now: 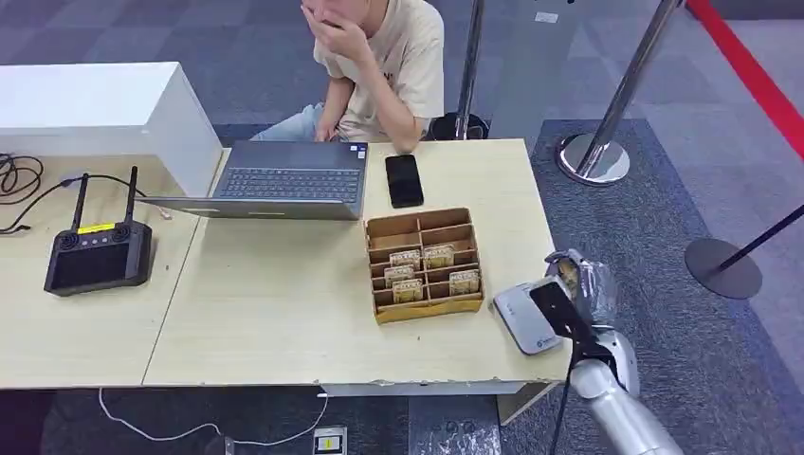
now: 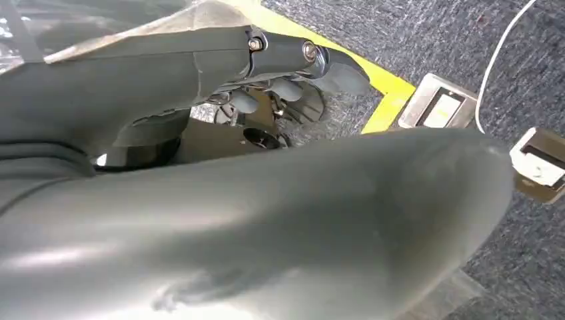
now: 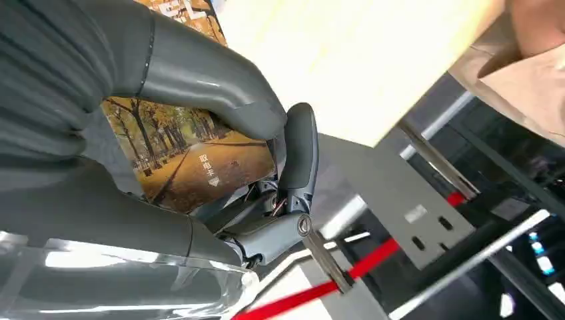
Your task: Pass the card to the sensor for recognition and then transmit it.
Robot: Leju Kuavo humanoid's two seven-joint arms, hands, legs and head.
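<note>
Right robot hand [image 1: 575, 284] seen at the bench's [image 1: 284, 322] right front corner, pinching the card [image 3: 193, 163] between thick thumb and darker fingers; card printed with an autumn tree avenue, its face clear in the right wrist view. In the head view, held just over or beside the white card reader [image 1: 523, 318]; contact between card and reader impossible to tell from that angle. Left robot hand [image 2: 286, 83] hung low beside the body over grey carpet, fingers open, nothing visibly held. Wooden card tray [image 1: 423, 263] stood near the reader, several more cards in its compartments; black phone [image 1: 404, 180] and open laptop [image 1: 284, 180] farther back, a seated person [image 1: 379, 66] behind them, a black remote controller [image 1: 98, 251] well off to the left. Judged as the presenting step: card already picked, recognition probably not yet confirmed. Best done by bringing the card flat and parallel to the reader, centred over it, and holding steady for a moment rather than sweeping across. Worth keeping the pinch on the card's edge, so fingers stay off the part facing the sensor. Risk judged in the reader's place near the bench edge: a downward push could nudge it off, so light contact or a close hover preferable. Handover to follow only after a read.
</note>
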